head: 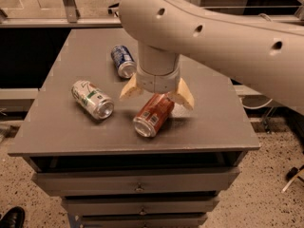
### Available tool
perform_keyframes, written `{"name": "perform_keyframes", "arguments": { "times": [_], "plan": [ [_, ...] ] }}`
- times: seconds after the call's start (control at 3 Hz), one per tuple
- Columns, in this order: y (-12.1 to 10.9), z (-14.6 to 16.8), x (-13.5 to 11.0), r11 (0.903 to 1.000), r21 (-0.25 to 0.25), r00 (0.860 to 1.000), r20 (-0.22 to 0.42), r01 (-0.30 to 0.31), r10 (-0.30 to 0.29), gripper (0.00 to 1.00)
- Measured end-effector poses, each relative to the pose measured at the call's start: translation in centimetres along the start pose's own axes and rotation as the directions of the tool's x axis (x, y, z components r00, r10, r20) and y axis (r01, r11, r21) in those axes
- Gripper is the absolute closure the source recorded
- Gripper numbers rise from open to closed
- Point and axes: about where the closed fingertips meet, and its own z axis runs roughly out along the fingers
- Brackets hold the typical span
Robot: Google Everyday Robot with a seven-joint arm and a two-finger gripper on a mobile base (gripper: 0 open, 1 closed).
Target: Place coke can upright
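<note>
A grey-topped drawer cabinet, the gripper low over its top, stands on speckled floor before a dim metal-framed glass partition.

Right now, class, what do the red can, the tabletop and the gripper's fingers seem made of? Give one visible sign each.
The coke can: likely aluminium, glossy red print, bare silver end. The table: matte grey, painted metal or laminate; unclear. The gripper straddles the can; its fingers: pale tan, matte, perhaps plastic.

Red-orange aluminium coke can, silver-ended; blue aluminium can; white-and-green aluminium can; dark grey bench; cream-white end effector, tan fingers spread over the coke can's far end
</note>
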Motion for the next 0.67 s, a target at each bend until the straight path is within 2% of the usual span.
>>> {"name": "perform_keyframes", "arguments": {
  "times": [0.33,0.67],
  "plan": [
    [0.22,1.18,0.38,0.9939,0.031,0.994,-0.019,-0.106,0.106,0.16],
    [0.15,1.87,0.30,0.9859,0.047,0.986,-0.027,-0.161,0.162,0.33]
  ]
}}
